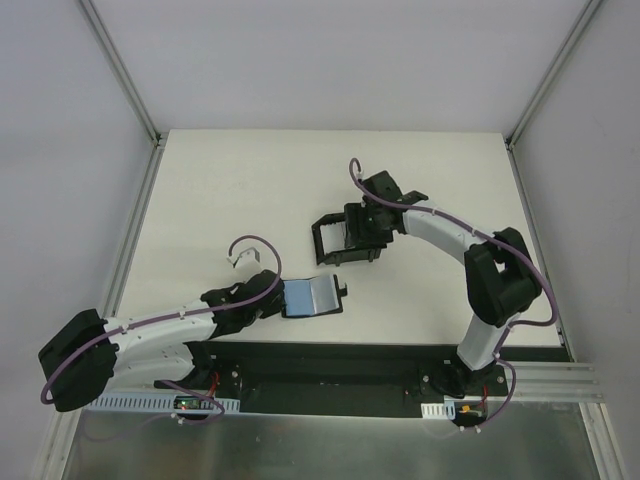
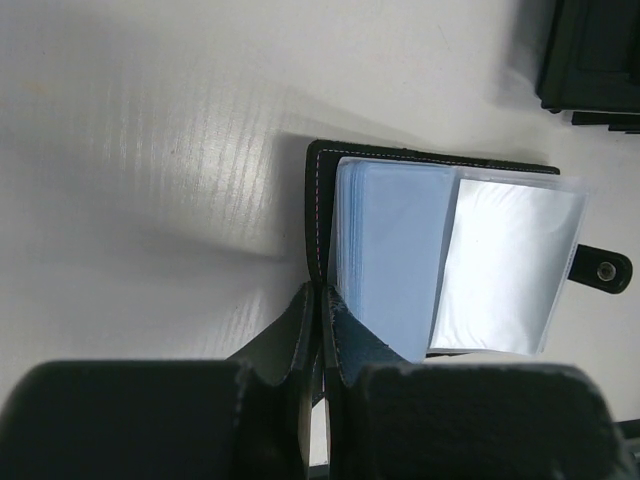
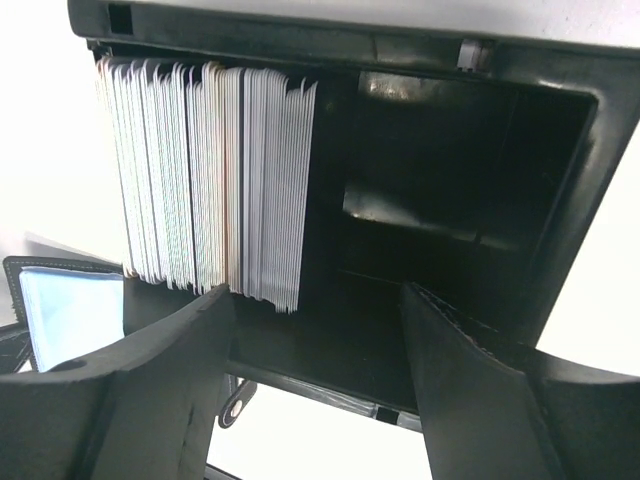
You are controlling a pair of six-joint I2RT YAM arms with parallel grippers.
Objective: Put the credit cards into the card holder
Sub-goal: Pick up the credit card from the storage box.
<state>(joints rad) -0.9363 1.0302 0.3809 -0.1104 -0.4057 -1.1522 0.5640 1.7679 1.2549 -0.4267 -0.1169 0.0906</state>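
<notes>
You are looking at a white table [image 1: 220, 200] that is carrying two things near its middle. The card holder [image 1: 310, 297] is lying open and flat toward the near edge, showing its bluish-grey inside, with its snap tab [image 1: 341, 291] pointing right. The black open-topped box [image 1: 345, 240] is sitting just beyond it, near but not touching.

credit cards [image 3: 210, 180] in box [image 3: 560, 200] | card holder [image 1: 310, 297] near-left of box, seemingly apart

One card holder [image 1: 310, 298], one black box [image 3: 300, 42], one row of credit cards [image 3: 210, 170].
</notes>
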